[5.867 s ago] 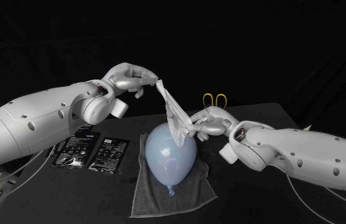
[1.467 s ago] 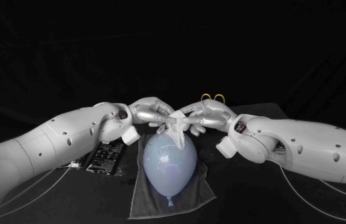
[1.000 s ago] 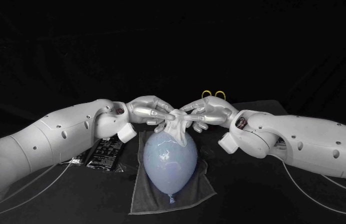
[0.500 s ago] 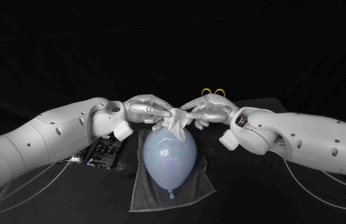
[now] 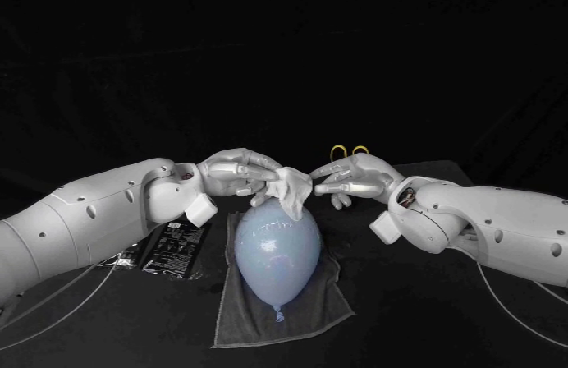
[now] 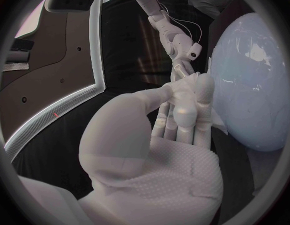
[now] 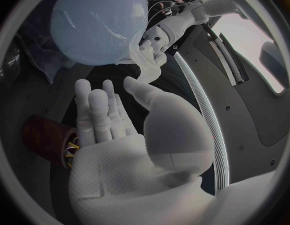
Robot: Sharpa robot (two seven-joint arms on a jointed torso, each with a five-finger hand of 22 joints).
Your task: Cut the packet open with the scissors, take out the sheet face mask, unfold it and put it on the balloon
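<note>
Packets [image 5: 176, 249] of black foil lie flat toward the left edge of the surface [image 5: 414, 310], just beside the towel and out of the working area. I cannot tell whether either one is cut open.

The left hand [image 5: 243, 173] reaches in over the far end of the balloon and grasps the sheet mask [image 5: 289, 189] between its fingertips. The mask is bunched rather than spread. Its lower folds drape onto the balloon's far end, so it is out of its packet but not yet laid flat. Holding it at that end looks deliberate, since the sheet could be drawn from there down over the curve toward the near edge.

The pale blue balloon [image 5: 278, 241] lies lengthwise in the middle of the surface, with its knot pointing to the near edge. It rests on a grey towel [image 5: 284, 323], which probably keeps it from rolling while the hands work.

The right hand [image 5: 353, 179] is just right of the mask, its fingers spread and straight with nothing in them, so it has let go. Its fingertips point at the crumpled sheet, close to it but apparently not touching. It seems placed to catch a loose edge and pull the folds open.

The yellow handles of the scissors [image 5: 348, 149] show behind that hand toward the far edge, and in the right wrist view they appear to stand in a dark holder [image 7: 45, 135]. The cutting is judged done, so they sit clear of both arms.
</note>
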